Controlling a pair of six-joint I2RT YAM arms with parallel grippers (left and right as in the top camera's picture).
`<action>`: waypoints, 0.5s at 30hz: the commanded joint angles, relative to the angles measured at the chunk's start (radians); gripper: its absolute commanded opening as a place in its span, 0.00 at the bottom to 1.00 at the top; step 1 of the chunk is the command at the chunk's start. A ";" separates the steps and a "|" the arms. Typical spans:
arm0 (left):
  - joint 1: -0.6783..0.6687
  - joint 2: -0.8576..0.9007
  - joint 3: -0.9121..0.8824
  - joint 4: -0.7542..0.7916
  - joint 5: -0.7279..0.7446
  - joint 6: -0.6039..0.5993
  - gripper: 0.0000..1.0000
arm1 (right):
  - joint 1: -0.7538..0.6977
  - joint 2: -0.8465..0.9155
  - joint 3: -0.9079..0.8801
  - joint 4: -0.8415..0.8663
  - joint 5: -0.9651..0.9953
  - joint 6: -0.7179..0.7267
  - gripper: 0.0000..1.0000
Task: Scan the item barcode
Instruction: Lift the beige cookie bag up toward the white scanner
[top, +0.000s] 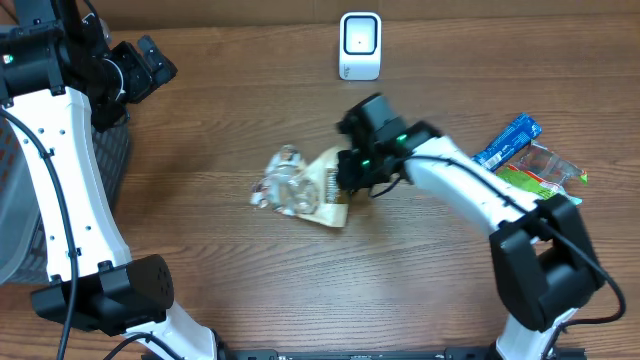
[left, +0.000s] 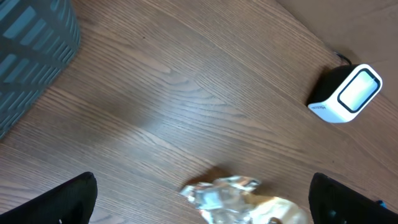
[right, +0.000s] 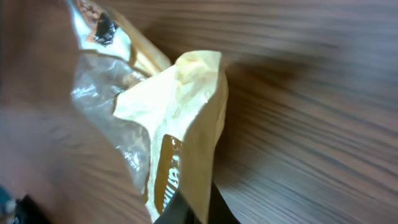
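Snack bag: the snack bag (top: 305, 185) lies near the middle of the table (top: 220, 280). It is crinkly, part clear and part tan.
Scanner: the white scanner (top: 360, 45) stands at 12 o'clock from the bag, well apart from it.
Right gripper: the right gripper (top: 350, 180) is at the bag's 3 o'clock side. Its fingers are squeezed tight on the bag's tan edge. The wrist view shows that edge pinched between two dark fingers.
Left gripper: the left gripper (top: 152, 66) is up at 10 o'clock. Its fingers are spread wide and it has nothing in them.
Basket: a grey basket (top: 110, 160) sits at 9 o'clock, by the left arm.
Other packs: a blue pack (top: 507, 140) and a green pack (top: 535, 172) lie at 3 o'clock, just beside each other.
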 joint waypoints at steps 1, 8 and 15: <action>-0.006 -0.003 0.020 -0.002 0.008 -0.014 1.00 | -0.056 -0.019 0.013 -0.072 -0.003 -0.006 0.04; -0.006 -0.003 0.020 -0.002 0.008 -0.014 1.00 | -0.076 -0.019 0.013 -0.309 -0.007 -0.161 0.06; -0.006 -0.003 0.020 -0.002 0.008 -0.014 1.00 | -0.077 -0.020 0.078 -0.431 0.112 -0.335 0.77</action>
